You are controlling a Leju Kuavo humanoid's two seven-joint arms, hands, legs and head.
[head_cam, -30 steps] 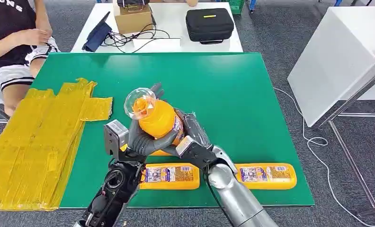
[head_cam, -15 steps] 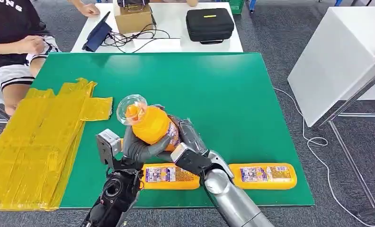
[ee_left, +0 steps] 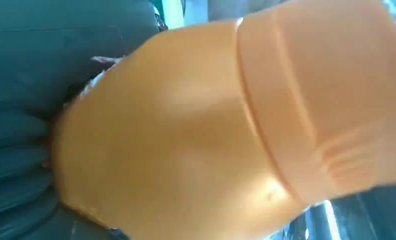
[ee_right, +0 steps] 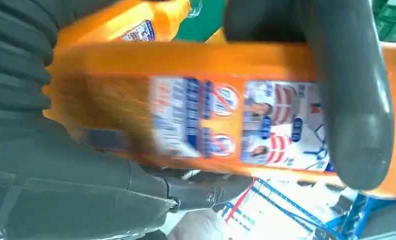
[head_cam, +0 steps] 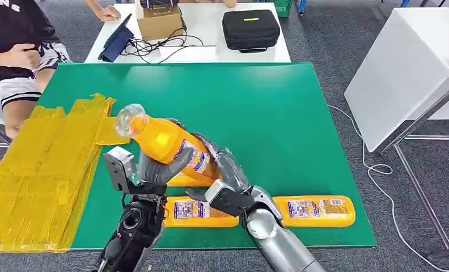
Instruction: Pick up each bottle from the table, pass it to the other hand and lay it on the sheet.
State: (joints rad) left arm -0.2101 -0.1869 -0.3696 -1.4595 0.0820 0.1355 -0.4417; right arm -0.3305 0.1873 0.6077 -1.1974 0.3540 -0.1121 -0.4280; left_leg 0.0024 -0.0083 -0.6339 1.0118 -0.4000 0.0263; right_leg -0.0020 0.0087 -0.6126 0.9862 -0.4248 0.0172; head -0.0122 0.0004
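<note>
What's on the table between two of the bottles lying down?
In the head view, the right arm crosses between the left bottle and the right bottle.

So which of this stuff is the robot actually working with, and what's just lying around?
Part of the job:
- held orange bottle, gripped by left hand and right hand
- three orange bottles lying on the green table
- yellow sheet

Just lying about:
- black case
- cardboard box
- cables
- seated person
</note>
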